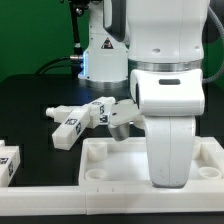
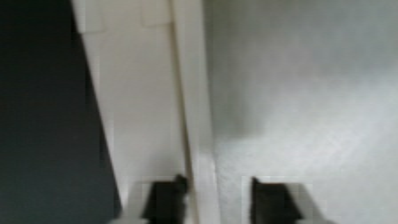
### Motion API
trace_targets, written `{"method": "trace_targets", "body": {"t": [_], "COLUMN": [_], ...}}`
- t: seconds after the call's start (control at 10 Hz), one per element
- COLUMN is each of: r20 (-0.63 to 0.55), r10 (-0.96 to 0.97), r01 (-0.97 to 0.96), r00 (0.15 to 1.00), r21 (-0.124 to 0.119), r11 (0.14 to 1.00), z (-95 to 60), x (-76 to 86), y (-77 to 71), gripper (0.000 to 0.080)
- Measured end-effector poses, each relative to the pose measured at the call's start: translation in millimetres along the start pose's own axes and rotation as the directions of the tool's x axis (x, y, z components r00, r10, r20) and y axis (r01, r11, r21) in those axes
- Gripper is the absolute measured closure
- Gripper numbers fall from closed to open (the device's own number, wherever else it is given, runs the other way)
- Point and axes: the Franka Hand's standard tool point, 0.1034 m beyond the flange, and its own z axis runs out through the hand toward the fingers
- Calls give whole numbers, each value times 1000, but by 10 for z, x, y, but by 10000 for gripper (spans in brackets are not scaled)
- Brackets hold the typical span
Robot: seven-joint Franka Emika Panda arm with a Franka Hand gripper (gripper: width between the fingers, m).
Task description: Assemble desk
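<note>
tabletop (image 1: 108, 166) lies flat, long axis 9-to-3 o'clock in exterior view; gripper (image 2: 217, 196) clenched on its rim.

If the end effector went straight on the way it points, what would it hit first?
Most likely the white tabletop panel, beside its raised rim; the end effector faces it, gap unclear.

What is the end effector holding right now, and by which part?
Apparently the tabletop: the end effector is shut on its raised rim.
</note>
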Motion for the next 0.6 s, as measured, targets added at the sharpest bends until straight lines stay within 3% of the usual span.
{"method": "trace_targets", "body": {"t": [0.1, 0.2, 0.3, 0.4, 0.5, 0.6], "r20": [2, 12, 13, 12, 5, 8], "r10": [11, 30, 47, 81, 127, 116], "r01": [-11, -30, -47, -81, -127, -115], "r00": [1000, 999, 999, 997, 992, 993], "r21": [2, 5, -17, -37, -48, -39], "r11": [1000, 1000, 999, 996, 991, 993], "z": [-48, -256, -459, -579, -579, -548], "x": [4, 10, -2, -31, -18, -28], "y": [14, 39, 54, -12, -105, -111], "gripper": [486, 303, 200, 200, 160, 153]}}
